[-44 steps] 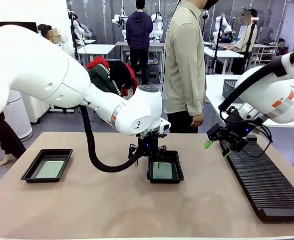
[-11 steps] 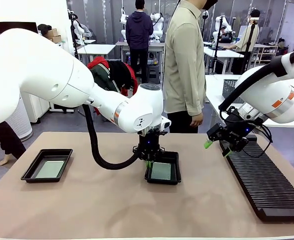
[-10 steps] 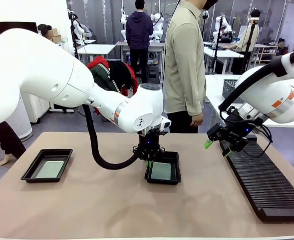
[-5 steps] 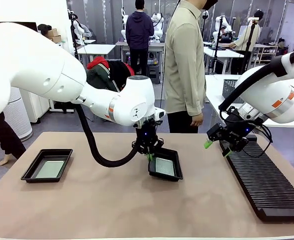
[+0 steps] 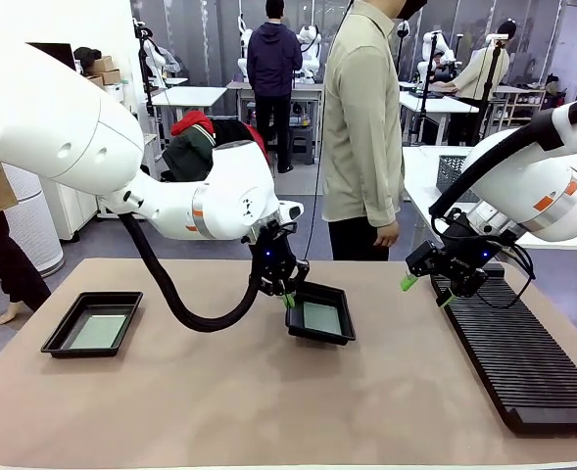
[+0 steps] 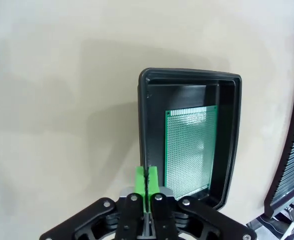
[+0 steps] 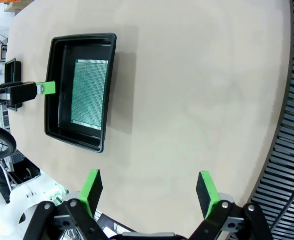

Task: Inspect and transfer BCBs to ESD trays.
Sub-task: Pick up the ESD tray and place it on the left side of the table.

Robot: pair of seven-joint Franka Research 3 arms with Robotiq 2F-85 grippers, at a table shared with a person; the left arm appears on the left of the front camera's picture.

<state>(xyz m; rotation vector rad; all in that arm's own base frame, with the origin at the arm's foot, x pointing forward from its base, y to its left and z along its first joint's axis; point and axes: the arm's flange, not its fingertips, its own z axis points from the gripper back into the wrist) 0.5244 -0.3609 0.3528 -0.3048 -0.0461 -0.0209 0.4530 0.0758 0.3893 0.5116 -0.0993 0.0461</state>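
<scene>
Since the earlier front frames the left claw has pinched the left rim of the middle ESD tray and lifted that side, so the tray now tilts off the desk near the centre of the frame, where before it lay flat. The left arm has also swung back toward the upper left. The right claw has not moved: it hangs with its jaws spread wide and nothing between them, at the right of the frame, just over the far end of the long black slotted rack.

In the left wrist view the green pads meet tightly on the tray's thin wall, and a green BCB lies inside on the tray floor, toward its right side.

Two ESD trays are in sight. The second tray, at the lower left of the front view, rests flat and holds a pale-faced board. That makes two boards, one per tray, and one rack with no board visible in its slots. So the loading looks done, and what seems left is moving or setting down the lifted tray.
</scene>
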